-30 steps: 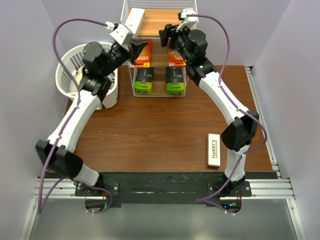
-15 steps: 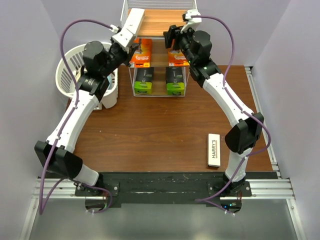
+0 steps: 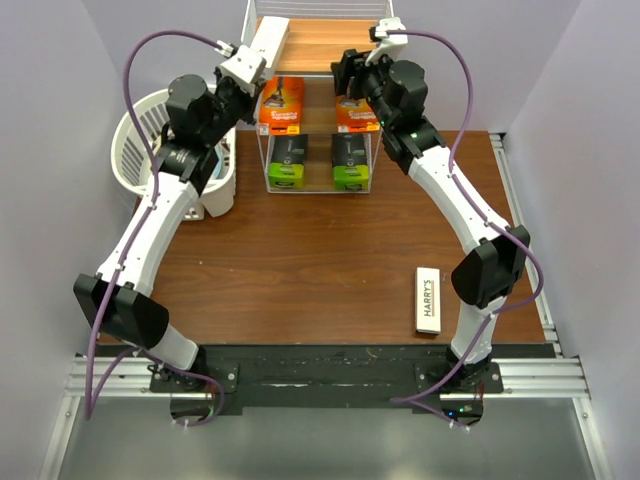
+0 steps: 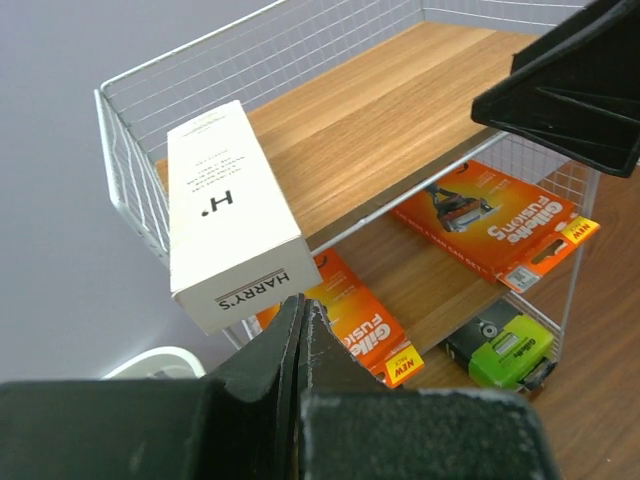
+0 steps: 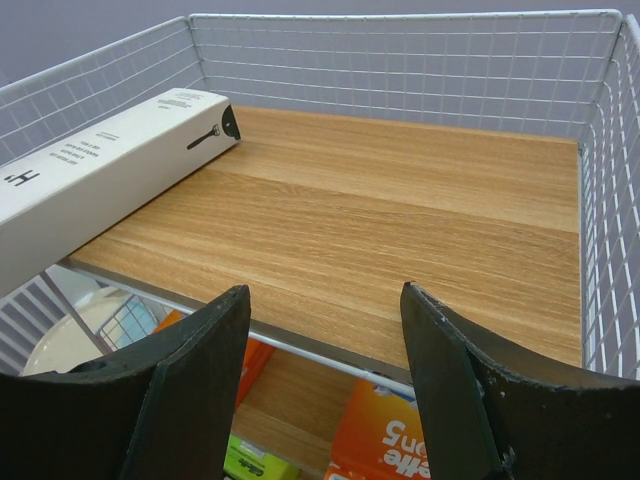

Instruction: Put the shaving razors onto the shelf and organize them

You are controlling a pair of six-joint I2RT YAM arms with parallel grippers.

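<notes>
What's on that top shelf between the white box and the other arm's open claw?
Nothing. In the right wrist view, only the bare wooden top board separates the white HARRY'S box, resting on the shelf, from the open right gripper.

One slim box (image 3: pixel 268 42) lies across the shelf (image 3: pixel 325 45) at its top-left rim
</notes>
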